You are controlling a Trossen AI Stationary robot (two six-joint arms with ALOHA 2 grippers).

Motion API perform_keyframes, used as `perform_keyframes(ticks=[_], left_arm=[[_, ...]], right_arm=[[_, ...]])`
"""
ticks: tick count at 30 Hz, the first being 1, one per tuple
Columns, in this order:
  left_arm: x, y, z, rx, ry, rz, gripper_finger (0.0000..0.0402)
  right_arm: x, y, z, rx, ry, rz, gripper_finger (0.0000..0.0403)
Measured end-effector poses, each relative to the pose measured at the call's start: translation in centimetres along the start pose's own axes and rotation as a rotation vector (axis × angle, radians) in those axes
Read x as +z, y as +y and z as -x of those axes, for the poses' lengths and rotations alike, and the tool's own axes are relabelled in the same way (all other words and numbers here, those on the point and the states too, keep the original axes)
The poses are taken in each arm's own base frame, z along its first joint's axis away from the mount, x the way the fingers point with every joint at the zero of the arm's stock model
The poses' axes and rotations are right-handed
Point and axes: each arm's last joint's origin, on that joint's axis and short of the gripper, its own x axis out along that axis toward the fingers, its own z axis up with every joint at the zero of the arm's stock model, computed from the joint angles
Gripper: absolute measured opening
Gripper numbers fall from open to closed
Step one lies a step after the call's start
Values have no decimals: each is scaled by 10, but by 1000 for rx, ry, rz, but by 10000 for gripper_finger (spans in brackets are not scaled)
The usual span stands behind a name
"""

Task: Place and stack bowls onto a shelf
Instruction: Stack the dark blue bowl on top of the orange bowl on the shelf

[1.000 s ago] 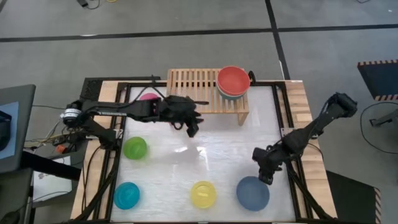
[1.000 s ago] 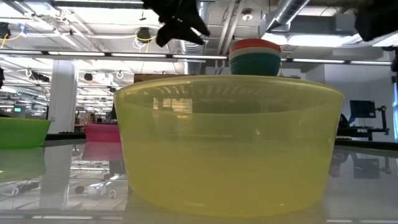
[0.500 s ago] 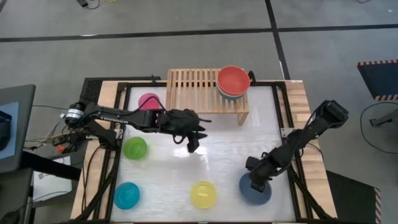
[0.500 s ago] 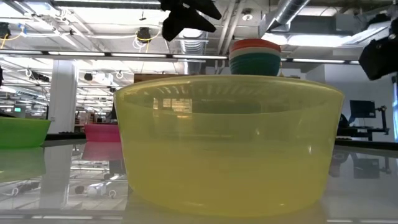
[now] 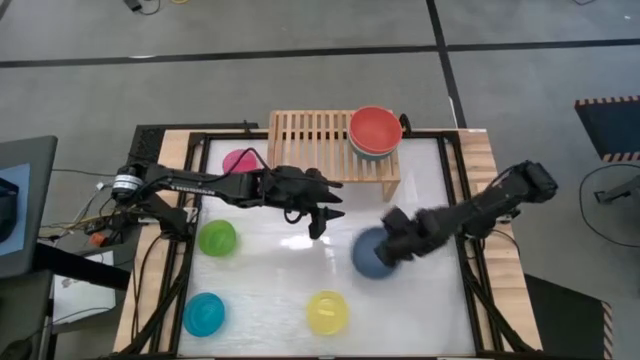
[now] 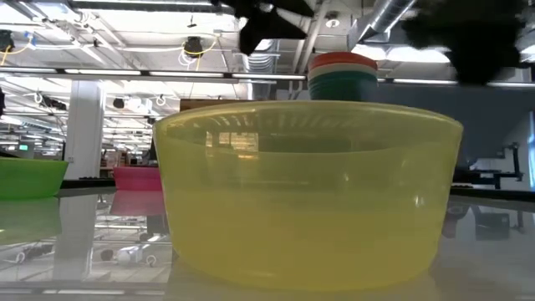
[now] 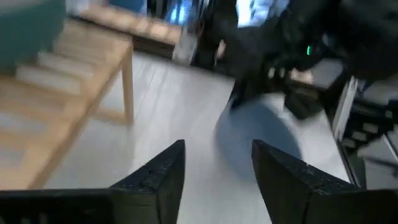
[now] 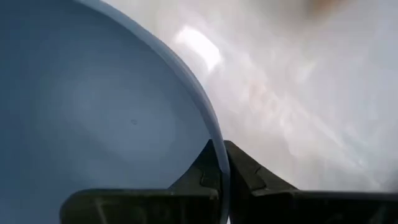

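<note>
The light-wood shelf [image 5: 315, 148] stands at the table's far edge and bears a stack of bowls with a red one [image 5: 375, 127] on top at its right end. My right gripper [image 5: 390, 243] is shut on the grey-blue bowl [image 5: 368, 254] at the table's middle right. My left gripper [image 5: 322, 222] is open and empty just left of that bowl, in front of the shelf. Its wrist view shows the grey-blue bowl [image 7: 261, 140] ahead of its fingers. The pink [image 5: 238, 160], lime [image 5: 217, 237], cyan [image 5: 204, 313] and yellow [image 5: 327, 311] bowls sit on the table. My right gripper holds the grey-blue bowl by its rim [image 8: 214, 146], one finger inside the bowl and one outside. It comes at the bowl from the table's right side. Whether the bowl is clear of the table, I cannot tell.
The yellow bowl [image 6: 309, 192] fills the low view, with the stack on the shelf [image 6: 343, 79] behind it. The shelf's left and middle slats [image 5: 305, 140] are bare. Free table lies between the shelf and the yellow bowl.
My right gripper went down to the grey-blue bowl at the near right, took hold of its rim, and carried it toward the table's middle and far side. My left gripper moved from the shelf's front toward the table's middle.
</note>
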Motion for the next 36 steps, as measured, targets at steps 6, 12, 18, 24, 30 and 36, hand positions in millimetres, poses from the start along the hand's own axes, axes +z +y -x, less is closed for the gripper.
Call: perform_keyframes(ticks=[6,12,18,24,30,36], left_arm=[[-3,-2,-9,-9,53,-55,193],[-4,-1,-5,53,84,-139,192],[-4,-1,-5,50,92,-200,153],[-3,7,-5,121,87,-220,54],[-3,14,-6,149,96,-212,5],[8,17,-3,135,82,-174,0]], right_arm=[[51,23,16,-77,-129,13,24],[70,31,39,-85,-210,59,24],[76,34,53,-79,-263,143,27],[79,33,59,-68,-278,161,43],[84,37,74,-15,-310,210,86],[96,32,114,51,-363,310,138]])
